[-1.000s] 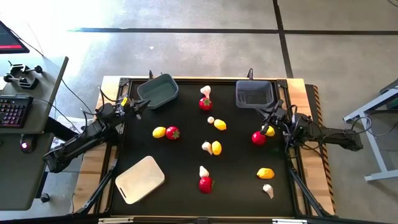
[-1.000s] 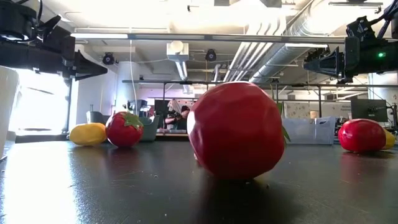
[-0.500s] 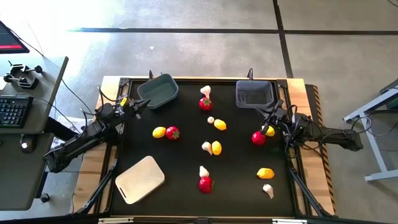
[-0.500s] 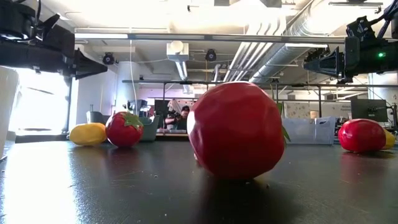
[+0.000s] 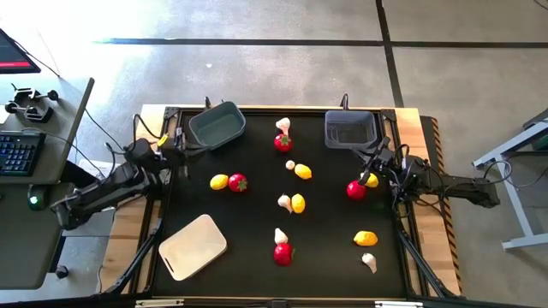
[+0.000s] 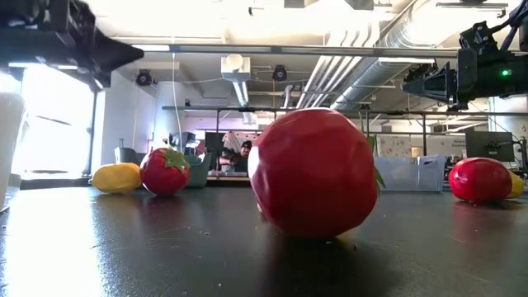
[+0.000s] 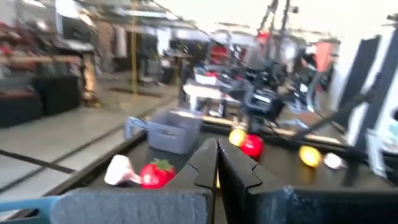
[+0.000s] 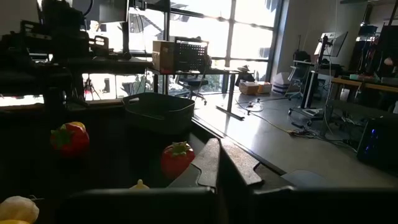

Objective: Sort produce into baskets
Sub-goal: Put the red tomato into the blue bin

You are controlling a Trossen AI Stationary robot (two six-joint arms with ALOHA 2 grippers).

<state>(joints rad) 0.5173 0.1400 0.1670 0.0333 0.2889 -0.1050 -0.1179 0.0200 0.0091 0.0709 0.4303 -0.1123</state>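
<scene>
Toy produce lies scattered on the black mat: red tomatoes, yellow lemons and whitish garlic bulbs. The baskets are a grey-blue bin at the far left, a dark grey bin at the far right and a cream tray at the near left. My left gripper hovers shut and level at the mat's left edge, beside the grey-blue bin. My right gripper hovers shut at the right edge, near a tomato and a lemon.
A desk with a keyboard stands left of the table. The table's wooden border frames the mat. Bare mat lies between the cream tray and the near tomato, and along the near edge.
My left gripper has risen above the mat's left edge and moved slightly inward over the mat, staying shut. The produce and the baskets lie where they were.
</scene>
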